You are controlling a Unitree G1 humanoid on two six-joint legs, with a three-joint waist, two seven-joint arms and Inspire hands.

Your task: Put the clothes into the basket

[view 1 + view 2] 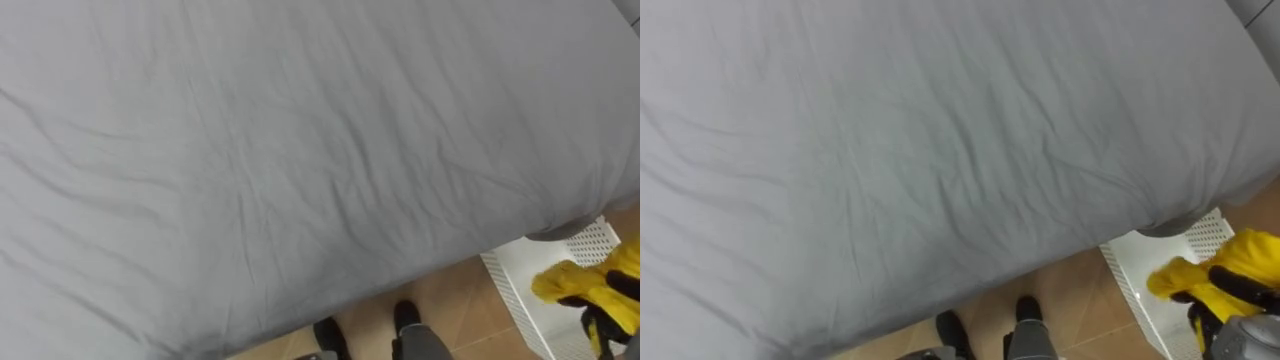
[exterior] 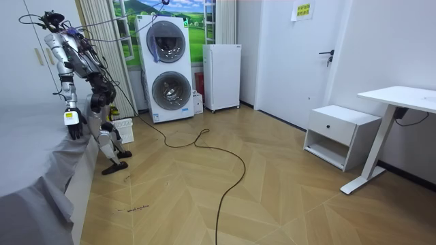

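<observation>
A yellow cloth (image 1: 565, 283) (image 1: 1180, 278) hangs at the lower right, with the dark fingers of my right hand (image 1: 612, 303) (image 1: 1232, 292) shut round it. It hangs over a white perforated basket (image 1: 520, 275) (image 1: 1130, 265) (image 2: 124, 129) that stands on the floor by the bed's corner. In the room view I stand against the bed's edge, bent towards it. My left hand (image 2: 71, 128) hangs by the sheet's edge.
A bed with a grey, creased sheet (image 1: 300, 150) (image 2: 27, 150) lies right before me. Behind me in the room view are a stacked washer and dryer (image 2: 167, 68), a white fridge (image 2: 221, 68), a low white cabinet (image 2: 340, 133) and a desk (image 2: 402, 95).
</observation>
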